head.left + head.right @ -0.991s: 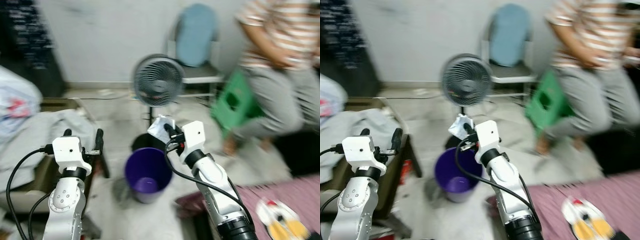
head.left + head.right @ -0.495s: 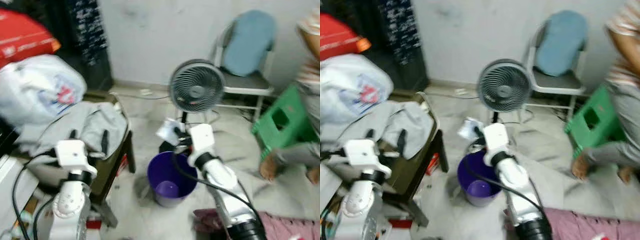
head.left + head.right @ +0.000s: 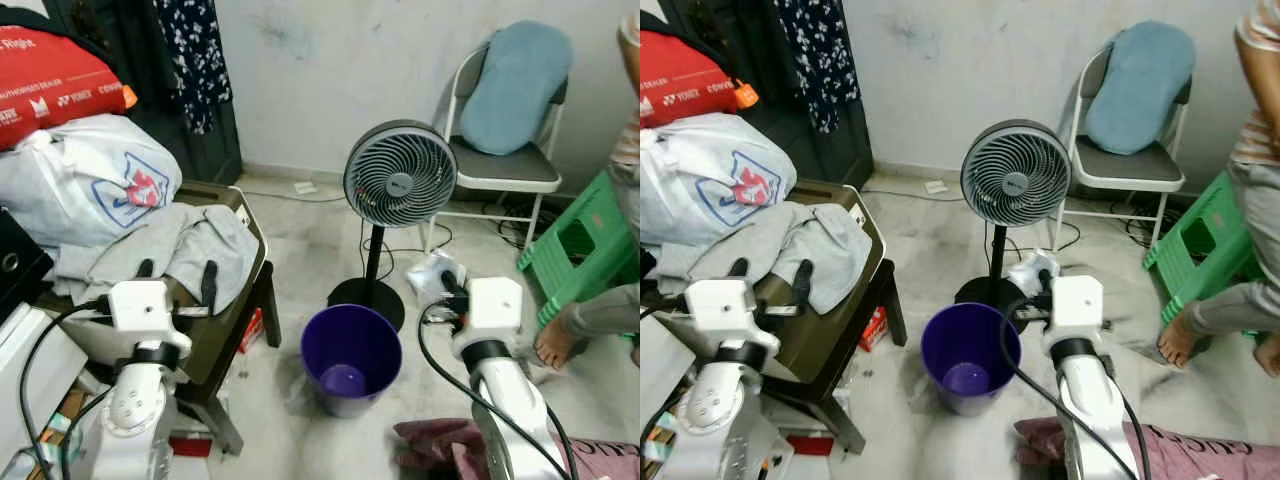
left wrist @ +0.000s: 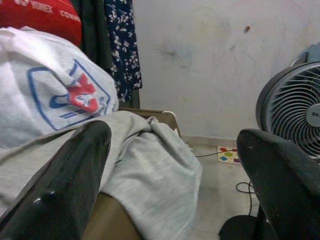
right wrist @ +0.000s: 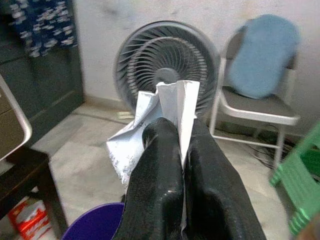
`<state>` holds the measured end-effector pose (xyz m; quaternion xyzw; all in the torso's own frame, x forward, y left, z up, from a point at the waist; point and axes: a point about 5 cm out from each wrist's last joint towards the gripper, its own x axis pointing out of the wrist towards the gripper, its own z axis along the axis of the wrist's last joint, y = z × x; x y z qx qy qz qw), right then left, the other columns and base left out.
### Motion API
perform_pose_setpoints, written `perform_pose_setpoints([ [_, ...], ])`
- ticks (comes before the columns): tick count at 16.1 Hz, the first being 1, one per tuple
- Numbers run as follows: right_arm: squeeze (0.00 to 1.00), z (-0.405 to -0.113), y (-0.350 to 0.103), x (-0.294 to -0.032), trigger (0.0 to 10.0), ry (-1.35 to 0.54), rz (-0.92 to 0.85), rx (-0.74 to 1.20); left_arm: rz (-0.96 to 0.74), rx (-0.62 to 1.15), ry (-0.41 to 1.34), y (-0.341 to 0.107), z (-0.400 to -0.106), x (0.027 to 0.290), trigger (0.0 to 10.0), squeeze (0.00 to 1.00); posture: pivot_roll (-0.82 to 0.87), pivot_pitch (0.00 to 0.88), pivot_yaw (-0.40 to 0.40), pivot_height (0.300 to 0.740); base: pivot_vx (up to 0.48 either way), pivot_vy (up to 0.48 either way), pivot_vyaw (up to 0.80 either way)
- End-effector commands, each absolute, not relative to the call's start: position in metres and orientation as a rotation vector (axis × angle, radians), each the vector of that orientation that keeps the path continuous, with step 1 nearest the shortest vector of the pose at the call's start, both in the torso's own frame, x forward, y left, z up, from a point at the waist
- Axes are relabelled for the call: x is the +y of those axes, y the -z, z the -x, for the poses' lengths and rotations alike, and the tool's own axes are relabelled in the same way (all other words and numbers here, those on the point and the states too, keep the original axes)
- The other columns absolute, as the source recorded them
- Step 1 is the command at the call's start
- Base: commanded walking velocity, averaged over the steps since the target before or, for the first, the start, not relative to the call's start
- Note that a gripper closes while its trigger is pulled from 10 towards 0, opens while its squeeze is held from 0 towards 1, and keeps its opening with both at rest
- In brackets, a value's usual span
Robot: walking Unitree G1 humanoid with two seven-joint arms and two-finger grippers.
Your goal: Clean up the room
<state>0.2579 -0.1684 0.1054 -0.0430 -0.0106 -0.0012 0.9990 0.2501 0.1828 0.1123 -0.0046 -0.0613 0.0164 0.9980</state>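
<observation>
On the far left a white plastic bag [image 3: 90, 180] with a red and blue print lies below a red bag [image 3: 60, 75], and a grey cloth [image 3: 180, 245] is draped over a dark brown table [image 3: 235, 300]. The left gripper [image 3: 175, 275] is raised over this table with its two black fingers spread apart, holding nothing; the left wrist view shows the wide gap between the fingers [image 4: 75, 175] and the cloth beyond. On the floor in the middle stands a purple bin [image 3: 352, 355], and just behind it a grey standing fan [image 3: 400, 175]. To the right of the bin, the right gripper [image 3: 450, 290] is clenched on a crumpled white paper [image 3: 432, 272]. The head views show the paper as a small pale wad at the fingertips, beside the fan's base and right of the bin's rim. The right wrist view shows more: the paper [image 5: 165, 115] is creased, with faint print, pinched between the closed fingers [image 5: 155, 175]. Further right stand a folding chair [image 3: 505, 165] with a blue cushion [image 3: 515, 85] and a green stool [image 3: 580, 245], where a person's leg and bare foot [image 3: 555, 340] rest.
</observation>
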Motion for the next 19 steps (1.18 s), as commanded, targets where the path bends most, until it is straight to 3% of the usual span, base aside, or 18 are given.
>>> perform_pose_setpoints([
  [1,0.0,-0.257,-0.111,-0.169,10.0,0.017,0.087,-0.036,0.005,-0.092,-0.02,-0.108,-0.252,0.179,10.0,0.0,-0.06,0.022,0.016,0.74,0.0,0.0,0.0],
  [7,0.0,-0.267,-0.118,-0.152,10.0,-0.017,0.063,-0.033,-0.005,-0.081,0.05,-0.109,-0.257,0.171,10.0,0.0,-0.06,0.036,0.023,0.74,0.0,0.0,0.0],
  [16,0.0,-0.268,-0.115,-0.14,10.0,-0.065,0.047,-0.004,0.063,-0.042,0.007,-0.104,-0.249,0.175,10.0,0.0,-0.03,0.069,-0.009,0.74,0.0,0.0,0.77],
  [19,0.0,-0.269,-0.117,-0.14,10.0,-0.065,0.051,-0.005,0.091,-0.029,0.007,-0.103,-0.251,0.175,10.0,0.0,-0.04,0.079,-0.013,0.74,0.0,0.0,0.2],
])
